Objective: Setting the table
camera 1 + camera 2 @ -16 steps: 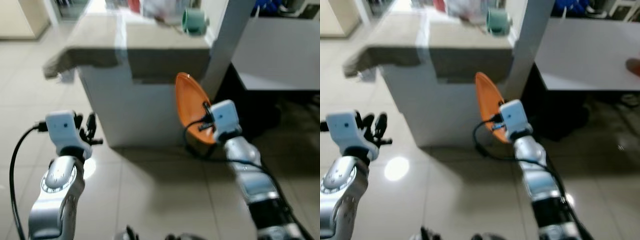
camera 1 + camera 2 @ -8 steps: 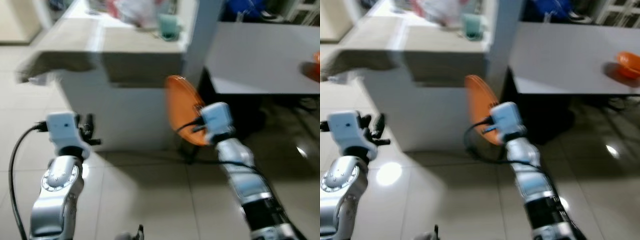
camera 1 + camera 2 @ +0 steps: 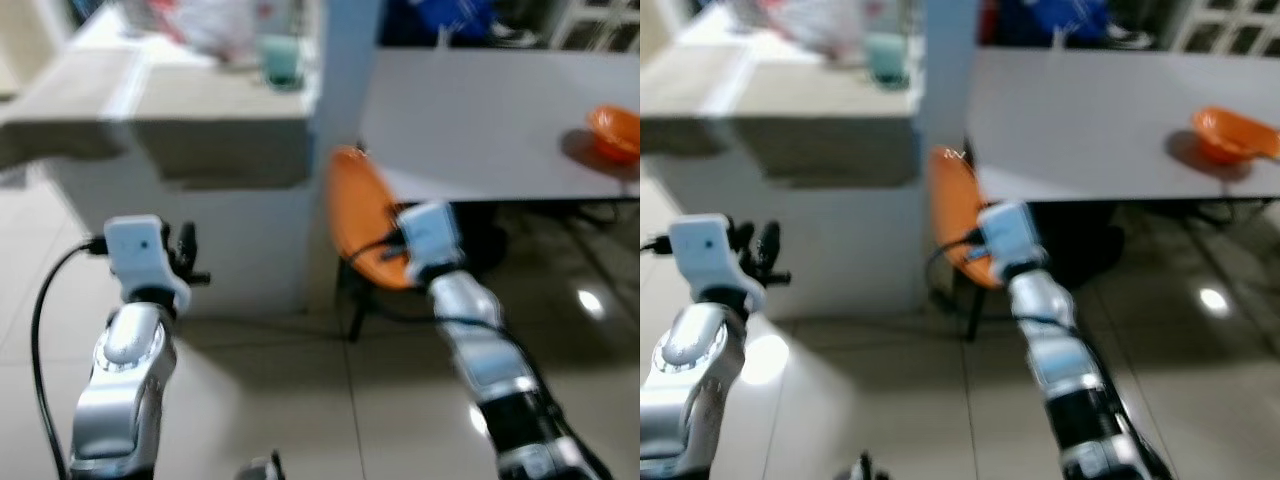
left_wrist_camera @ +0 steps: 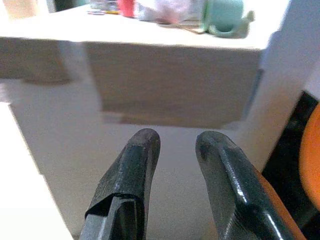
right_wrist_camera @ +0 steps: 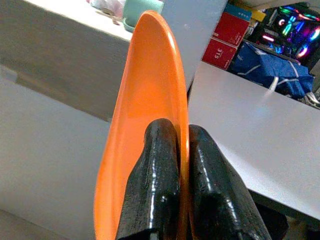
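Orange plate (image 5: 145, 125) stands edge-on, pinched between right end effector (image 5: 180, 150) fingers.

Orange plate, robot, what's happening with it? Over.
Right hand shut on orange plate, held on edge. Left hand open, empty. Grey table ahead, orange bowl already on it.

We stood in a home's kitchen-dining area: a cluttered counter (image 3: 200, 90) (green mug (image 3: 282, 60), bags), tiled floor (image 3: 300, 400), a grey dining table (image 3: 480, 120) beside it.
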You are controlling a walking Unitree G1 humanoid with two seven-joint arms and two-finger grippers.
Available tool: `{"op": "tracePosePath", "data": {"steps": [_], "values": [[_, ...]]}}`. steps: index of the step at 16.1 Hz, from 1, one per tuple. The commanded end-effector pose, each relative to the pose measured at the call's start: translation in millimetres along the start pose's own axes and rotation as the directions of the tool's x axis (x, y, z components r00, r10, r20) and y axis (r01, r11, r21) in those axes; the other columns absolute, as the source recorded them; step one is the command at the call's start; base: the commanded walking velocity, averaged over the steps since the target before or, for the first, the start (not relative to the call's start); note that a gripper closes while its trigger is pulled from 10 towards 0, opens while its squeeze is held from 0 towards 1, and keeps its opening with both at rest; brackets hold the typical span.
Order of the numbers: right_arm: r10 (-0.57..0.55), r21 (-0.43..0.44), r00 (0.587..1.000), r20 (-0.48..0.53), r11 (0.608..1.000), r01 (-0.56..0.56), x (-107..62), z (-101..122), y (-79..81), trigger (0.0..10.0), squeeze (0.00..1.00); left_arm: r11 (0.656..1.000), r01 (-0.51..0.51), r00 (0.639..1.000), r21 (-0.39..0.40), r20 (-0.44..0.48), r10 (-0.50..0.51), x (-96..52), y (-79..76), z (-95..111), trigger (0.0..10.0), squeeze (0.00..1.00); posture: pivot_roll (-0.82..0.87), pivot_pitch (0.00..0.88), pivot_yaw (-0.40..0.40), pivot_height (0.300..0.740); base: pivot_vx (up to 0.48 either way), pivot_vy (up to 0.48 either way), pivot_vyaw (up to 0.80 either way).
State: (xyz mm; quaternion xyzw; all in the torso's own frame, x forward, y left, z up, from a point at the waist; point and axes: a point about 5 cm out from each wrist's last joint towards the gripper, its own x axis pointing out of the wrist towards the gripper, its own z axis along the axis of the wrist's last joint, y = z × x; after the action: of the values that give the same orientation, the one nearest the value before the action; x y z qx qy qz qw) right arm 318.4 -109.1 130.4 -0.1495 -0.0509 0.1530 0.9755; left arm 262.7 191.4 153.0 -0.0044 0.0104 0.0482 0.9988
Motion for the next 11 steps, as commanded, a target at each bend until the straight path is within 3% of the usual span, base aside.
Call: {"op": "tracePosePath", "data": {"steps": [1, 3, 11], "values": [[-0.048, -0.020, 0.998, 0.034, 0.999, 0.049, -0.5, 5.3, -14.5, 10.0, 0.00, 0.999, 0.031, 0.999, 0.010, 0.006, -0.031, 0.9, -6.7, 1.2, 10.0, 0.00, -0.04, 0.045, 0.002, 0.740, 0.277, -0.386, 0.00], [-0.045, -0.019, 0.999, 0.030, 0.999, 0.046, -0.8, 3.3, -13.5, 10.0, 0.00, 0.999, 0.040, 0.999, 0.027, 0.010, -0.040, 2.0, -6.5, 1.6, 10.0, 0.00, -0.04, 0.038, 0.004, 0.740, 0.259, -0.399, 0.00], [-0.029, -0.013, 0.999, 0.022, 0.999, 0.029, -0.2, 0.0, -9.9, 10.0, 0.00, 0.998, 0.048, 0.999, 0.048, 0.023, -0.049, 4.2, -7.9, 3.5, 10.0, 0.00, -0.04, 0.025, 0.002, 0.740, 0.000, -0.435, 0.00]]}}
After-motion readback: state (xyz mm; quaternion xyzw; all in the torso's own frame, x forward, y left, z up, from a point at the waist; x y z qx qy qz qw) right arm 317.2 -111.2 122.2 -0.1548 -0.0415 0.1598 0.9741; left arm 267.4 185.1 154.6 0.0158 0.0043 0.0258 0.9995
